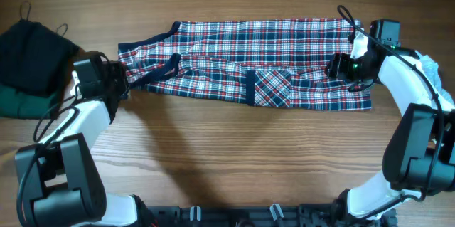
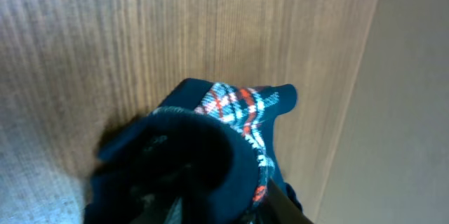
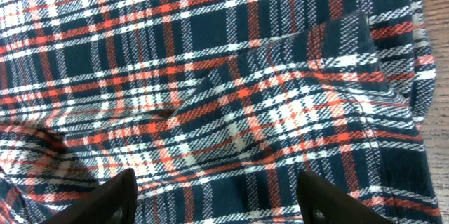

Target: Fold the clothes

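While plaid shirt [image 1: 249, 63] lies spread across bench [image 1: 213, 149] for folding, R claw [image 3: 220, 193] wide above it; L claw [image 1: 121, 79] state unclear.

Bare wood in front, cloth and arms across the far half.
The table [image 1: 234, 163] lies open along its near strip, between the left arm [image 1: 85, 124] and the right arm [image 1: 416, 134]. The plaid shirt [image 1: 284, 49] covers the far middle, and a dark pile of clothes [image 1: 28, 56] fills the far-left edge.
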You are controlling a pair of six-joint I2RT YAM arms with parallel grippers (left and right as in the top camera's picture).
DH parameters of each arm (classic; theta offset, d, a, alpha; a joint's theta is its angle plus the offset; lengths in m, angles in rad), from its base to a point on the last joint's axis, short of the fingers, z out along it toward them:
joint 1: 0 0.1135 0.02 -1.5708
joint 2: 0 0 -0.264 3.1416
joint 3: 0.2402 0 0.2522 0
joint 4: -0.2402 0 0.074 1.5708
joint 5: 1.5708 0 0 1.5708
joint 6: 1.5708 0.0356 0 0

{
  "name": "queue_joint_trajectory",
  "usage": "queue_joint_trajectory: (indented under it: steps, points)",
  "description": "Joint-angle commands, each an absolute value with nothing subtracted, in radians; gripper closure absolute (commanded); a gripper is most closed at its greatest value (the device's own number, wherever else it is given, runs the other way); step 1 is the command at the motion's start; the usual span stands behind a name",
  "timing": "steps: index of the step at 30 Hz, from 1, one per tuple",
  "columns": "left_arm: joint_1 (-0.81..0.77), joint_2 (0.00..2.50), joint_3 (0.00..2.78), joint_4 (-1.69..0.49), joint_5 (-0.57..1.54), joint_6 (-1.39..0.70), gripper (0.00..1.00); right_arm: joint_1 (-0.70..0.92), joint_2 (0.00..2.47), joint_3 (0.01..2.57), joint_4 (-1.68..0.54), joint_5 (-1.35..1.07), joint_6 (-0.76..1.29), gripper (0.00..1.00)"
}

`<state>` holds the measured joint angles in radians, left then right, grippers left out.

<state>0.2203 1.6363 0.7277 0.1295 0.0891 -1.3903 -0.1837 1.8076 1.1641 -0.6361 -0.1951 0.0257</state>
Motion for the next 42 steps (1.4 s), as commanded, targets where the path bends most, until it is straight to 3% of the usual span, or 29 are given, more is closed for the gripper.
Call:
queue_joint_trajectory:
  steps: [1, 10, 13, 19, 24, 27, 29, 30, 33, 35, 42]
  points:
    - [0.224, 1.644, 0.743, 0.195, 0.069, -1.339, 0.69, -0.174, 1.794, 1.169, -0.637, -0.211, 0.025, 0.27]
    - [0.225, 1.644, 0.801, 0.282, 0.209, -1.291, 0.67, -0.174, 1.794, 1.169, -0.638, -0.211, 0.025, 0.27]
    - [0.226, 1.644, 0.837, 0.226, 0.207, -1.256, 0.61, -0.174, 1.794, 1.169, -0.64, -0.211, 0.026, 0.27]
    - [0.229, 1.644, 0.84, 0.084, 0.044, -1.063, 0.4, -0.174, 1.794, 1.169, -0.641, -0.211, 0.025, 0.27]
    - [0.247, 1.642, 0.878, 0.062, 0.024, -0.905, 0.37, -0.174, 1.794, 1.169, -0.641, -0.211, 0.025, 0.27]
    - [0.257, 1.642, 0.95, 0.012, 0.025, -0.796, 0.25, -0.174, 1.794, 1.169, -0.641, -0.211, 0.025, 0.27]
    - [0.26, 1.641, 0.988, -0.033, 0.024, -0.726, 0.25, -0.174, 1.794, 1.169, -0.641, -0.211, 0.025, 0.27]
    - [0.261, 1.638, 1.0, -0.054, 0.025, -0.673, 0.3, -0.174, 1.794, 1.169, -0.641, -0.211, 0.025, 0.27]
    - [0.259, 1.607, 1.05, -0.208, 0.057, -0.286, 0.58, -0.174, 1.794, 1.169, -0.641, -0.211, 0.025, 0.26]
    - [0.257, 1.567, 1.056, -0.356, 0.061, -0.113, 0.96, -0.174, 1.794, 1.169, -0.64, -0.211, 0.025, 0.26]
    - [0.252, 1.569, 1.056, -0.621, -0.064, 0.005, 0.96, -0.174, 1.794, 1.169, -0.637, -0.211, 0.025, 0.26]
